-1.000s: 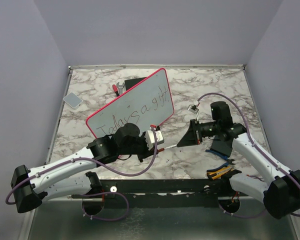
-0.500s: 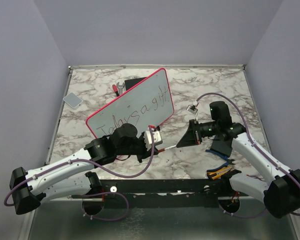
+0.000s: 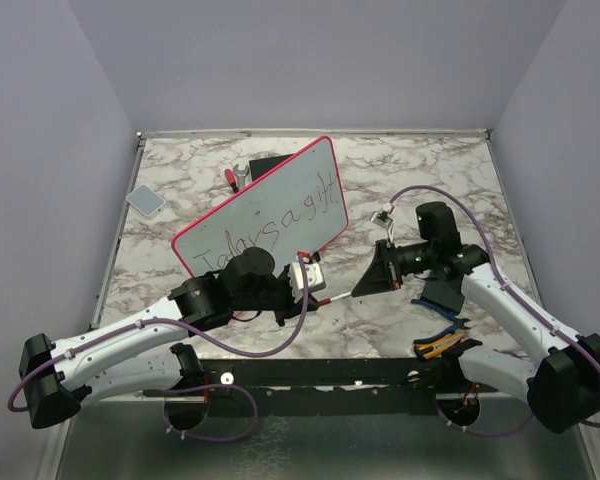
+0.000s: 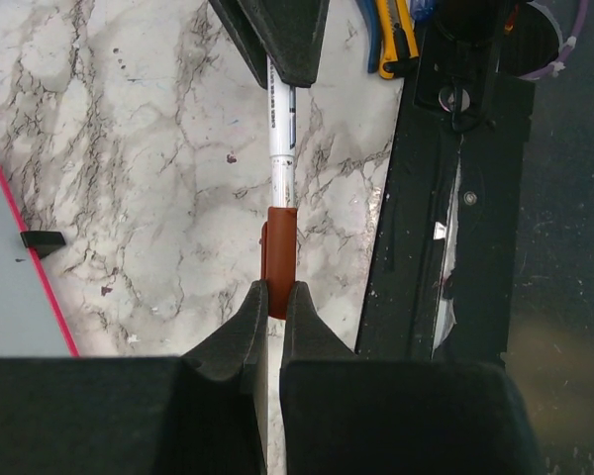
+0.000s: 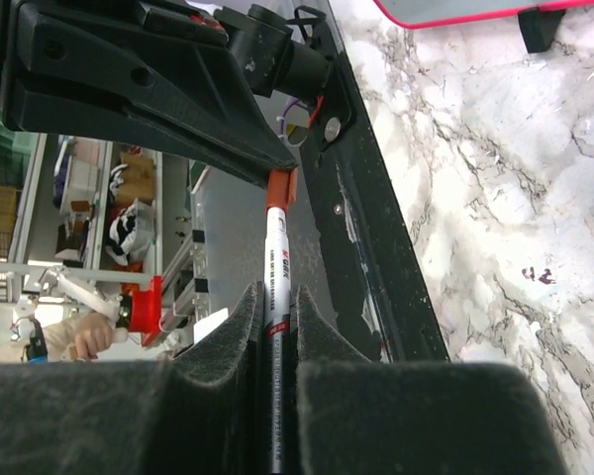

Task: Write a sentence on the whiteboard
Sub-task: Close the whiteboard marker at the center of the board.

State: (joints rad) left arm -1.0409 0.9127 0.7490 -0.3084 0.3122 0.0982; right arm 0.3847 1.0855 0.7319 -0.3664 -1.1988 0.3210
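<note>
The whiteboard (image 3: 280, 195) stands tilted on the marble table (image 3: 430, 180), left of the middle and just behind the left arm. The sentence (image 3: 270, 238) is already on it, running along its length. By this, the writing itself looks finished, and the step in hand seems to be closing the marker (image 4: 280, 129) with its red cap (image 4: 279, 247).

The two arms meet in front of the board, well above the table. The left gripper (image 4: 274, 297) has its jaws pressed onto the lower end of the cap, and the right gripper (image 5: 275, 297) pinches the white barrel between its jaws. In both wrist views the barrel and the cap lie in one straight line and the barrel end is inside the cap. Whether the cap is fully seated cannot be told.

To do this step well, both arms should push only along the axis of the marker, without any sideways turn – a small angle would jam the cap or bend the barrel out of the grip. The right jaws hold a smooth round body, so it may slide if the push is hard; a firm, slow push is safer. The pliers (image 3: 440, 345) near the right base lie well apart and are no obstacle.
</note>
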